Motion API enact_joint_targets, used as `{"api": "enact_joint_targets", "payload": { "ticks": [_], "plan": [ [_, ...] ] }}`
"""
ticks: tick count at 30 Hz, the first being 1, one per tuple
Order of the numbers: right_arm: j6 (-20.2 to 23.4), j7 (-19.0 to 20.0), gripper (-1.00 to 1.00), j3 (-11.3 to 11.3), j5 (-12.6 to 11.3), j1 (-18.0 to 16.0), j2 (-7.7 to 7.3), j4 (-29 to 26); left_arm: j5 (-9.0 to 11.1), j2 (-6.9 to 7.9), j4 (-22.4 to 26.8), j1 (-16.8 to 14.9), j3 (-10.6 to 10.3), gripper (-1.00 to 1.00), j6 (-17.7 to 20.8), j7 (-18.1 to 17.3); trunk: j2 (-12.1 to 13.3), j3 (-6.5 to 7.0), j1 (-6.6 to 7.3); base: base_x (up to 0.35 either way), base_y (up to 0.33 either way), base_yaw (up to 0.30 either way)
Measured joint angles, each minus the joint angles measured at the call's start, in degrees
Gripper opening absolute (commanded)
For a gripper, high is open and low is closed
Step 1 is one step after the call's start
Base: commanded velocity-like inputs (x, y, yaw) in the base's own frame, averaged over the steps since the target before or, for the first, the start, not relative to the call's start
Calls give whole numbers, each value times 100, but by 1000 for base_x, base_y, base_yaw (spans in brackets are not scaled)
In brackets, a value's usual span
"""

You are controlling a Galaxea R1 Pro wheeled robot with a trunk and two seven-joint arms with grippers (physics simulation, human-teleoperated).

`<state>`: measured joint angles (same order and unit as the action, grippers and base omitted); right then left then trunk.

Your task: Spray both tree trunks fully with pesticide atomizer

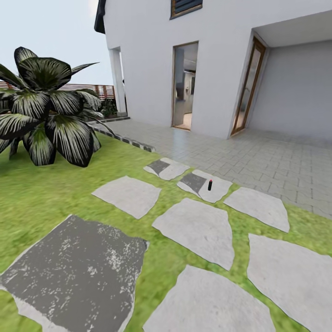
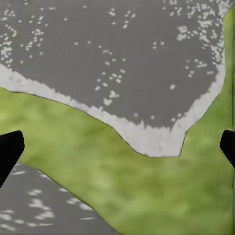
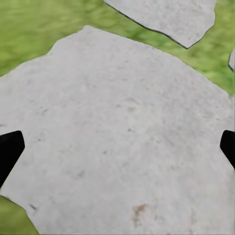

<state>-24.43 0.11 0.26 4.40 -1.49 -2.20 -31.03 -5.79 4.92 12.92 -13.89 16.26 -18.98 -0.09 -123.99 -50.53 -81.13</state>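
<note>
The pesticide atomizer is in view, and both trees are out of view. I am in the garden, over a green lawn (image 1: 41, 193) crossed by stepping stones. My left gripper (image 2: 117, 149) hangs open above a dark grey speckled stone (image 2: 112, 54) and a strip of grass, its black fingertips (image 2: 10, 152) wide apart with nothing between them. My right gripper (image 3: 117, 149) is open too, over a pale grey stone (image 3: 117, 127), and it holds nothing.
The small dark pesticide atomizer with a red top (image 1: 210, 185) stands on a stone ahead. A broad striped-leaf plant (image 1: 46, 110) grows at the left. The white house (image 1: 216, 69) with a tiled patio (image 1: 258, 157) lies ahead, and a slat fence (image 1: 94, 88) at the far left.
</note>
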Motion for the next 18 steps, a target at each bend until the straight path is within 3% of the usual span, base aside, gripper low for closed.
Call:
{"api": "enact_joint_targets", "payload": {
  "ticks": [18],
  "plan": [
    [0, -3, 100, 0, -1, 0, 0, 0, -1, 0, 0, 0, 0, 100, 0, 0, 0, 0, 0, 336, -102, 0]
  ]
}}
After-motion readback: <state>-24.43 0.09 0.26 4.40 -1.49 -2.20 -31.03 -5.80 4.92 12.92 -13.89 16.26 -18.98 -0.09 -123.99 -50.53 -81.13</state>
